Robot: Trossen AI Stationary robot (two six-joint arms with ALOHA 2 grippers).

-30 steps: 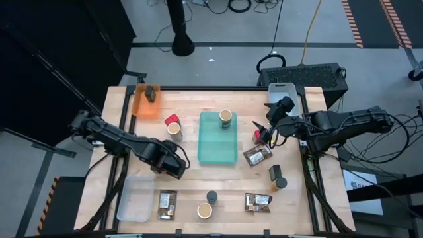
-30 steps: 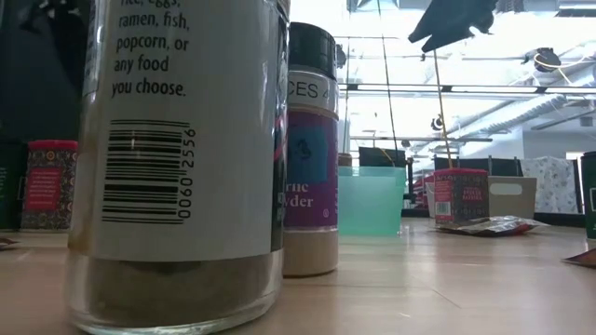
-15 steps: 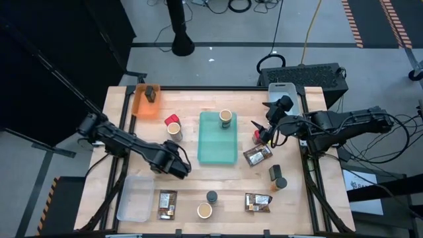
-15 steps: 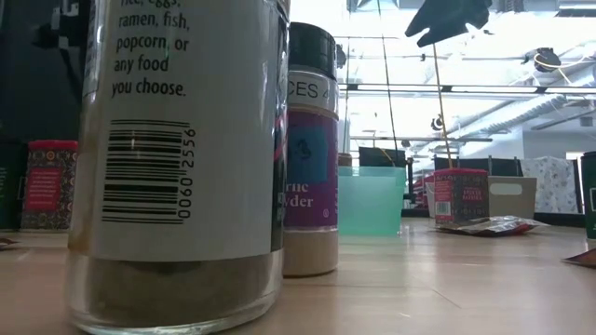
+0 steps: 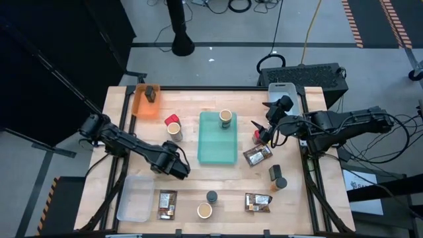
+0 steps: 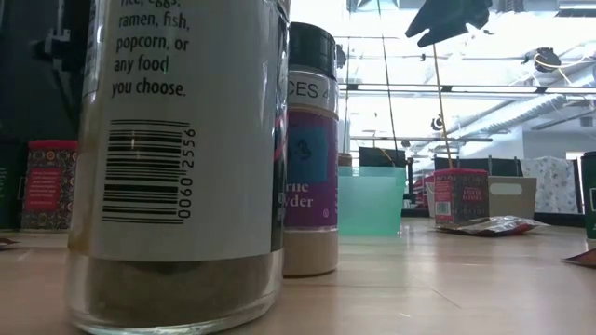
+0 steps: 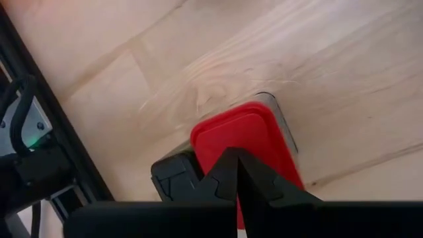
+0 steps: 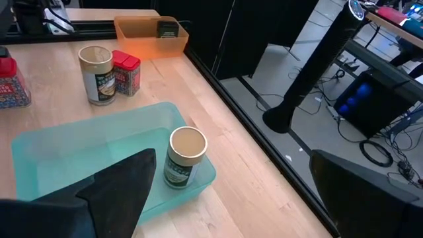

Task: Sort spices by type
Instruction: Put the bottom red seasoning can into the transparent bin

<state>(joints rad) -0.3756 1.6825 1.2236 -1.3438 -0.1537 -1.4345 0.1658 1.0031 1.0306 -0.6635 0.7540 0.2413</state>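
Left gripper (image 7: pixel 234 173) pressed together, empty, tips over a red spice box (image 7: pixel 248 145) standing upright on the table (image 7: pixel 330 73). Right gripper (image 5: pixel 263 129) spread wide, empty, above another red box (image 5: pixel 257 137).

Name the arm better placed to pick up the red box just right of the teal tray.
Right. Its open pincer hangs well above that red box, while the left pincer is shut and sits on the far side of the teal tray.

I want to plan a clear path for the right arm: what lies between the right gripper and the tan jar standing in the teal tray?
In the high view, only bare wood table and the teal tray rim separate the right gripper from the tan jar. The red box sits under that gripper.
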